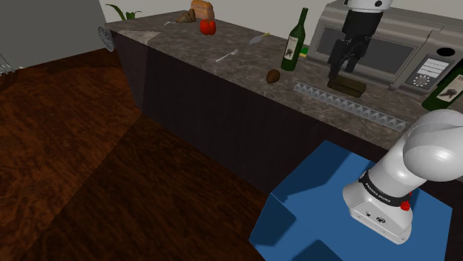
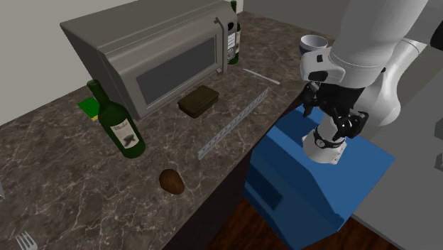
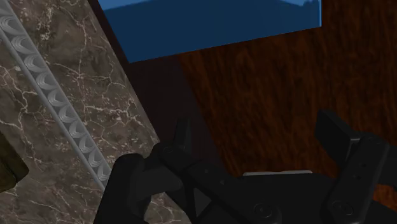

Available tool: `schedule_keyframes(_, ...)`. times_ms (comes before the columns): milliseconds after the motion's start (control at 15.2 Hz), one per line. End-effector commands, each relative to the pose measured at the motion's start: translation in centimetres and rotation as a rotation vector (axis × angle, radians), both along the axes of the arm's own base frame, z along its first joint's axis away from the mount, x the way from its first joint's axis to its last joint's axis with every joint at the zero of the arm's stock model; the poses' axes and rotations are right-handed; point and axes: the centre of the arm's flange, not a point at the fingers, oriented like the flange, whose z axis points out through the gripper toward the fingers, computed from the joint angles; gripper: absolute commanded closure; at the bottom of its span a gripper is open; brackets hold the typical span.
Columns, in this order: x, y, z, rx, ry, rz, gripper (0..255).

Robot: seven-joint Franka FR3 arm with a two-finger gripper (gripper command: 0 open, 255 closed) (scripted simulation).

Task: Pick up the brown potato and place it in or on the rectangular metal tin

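Observation:
The brown potato (image 1: 273, 76) (image 2: 171, 181) lies on the dark marble counter (image 1: 222, 44), near its front edge. The rectangular tin (image 1: 347, 87) (image 2: 199, 101) is dark olive and sits in front of the microwave; a corner of the tin (image 3: 9, 168) shows past the left finger. My black gripper (image 1: 341, 68) (image 2: 332, 117) (image 3: 251, 146) hangs open with nothing between its fingers. It is above the counter's front edge, off to the side of the tin and far from the potato.
A grey microwave (image 2: 152, 60) stands at the back. Green bottles (image 1: 295, 44) (image 2: 117, 128) flank it. A ridged metal strip (image 2: 234, 124) (image 3: 57, 108) runs between tin and counter edge. A fork (image 1: 226, 55), red fruit (image 1: 208, 27) and mug (image 2: 311, 44) also rest there. The blue stand (image 2: 312, 177) is below.

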Motion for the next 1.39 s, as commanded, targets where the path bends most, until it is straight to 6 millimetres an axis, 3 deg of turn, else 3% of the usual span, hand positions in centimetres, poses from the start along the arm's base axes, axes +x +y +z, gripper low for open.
schedule_keyframes(0,0.0,0.0,0.0,0.000,0.000,0.000,0)
schedule_keyframes(660,10.1,0.9,-6.9,-0.090,-0.076,-0.319,0)
schedule_keyframes(1320,20.3,-2.1,-12.9,-0.180,-0.151,-0.637,0)
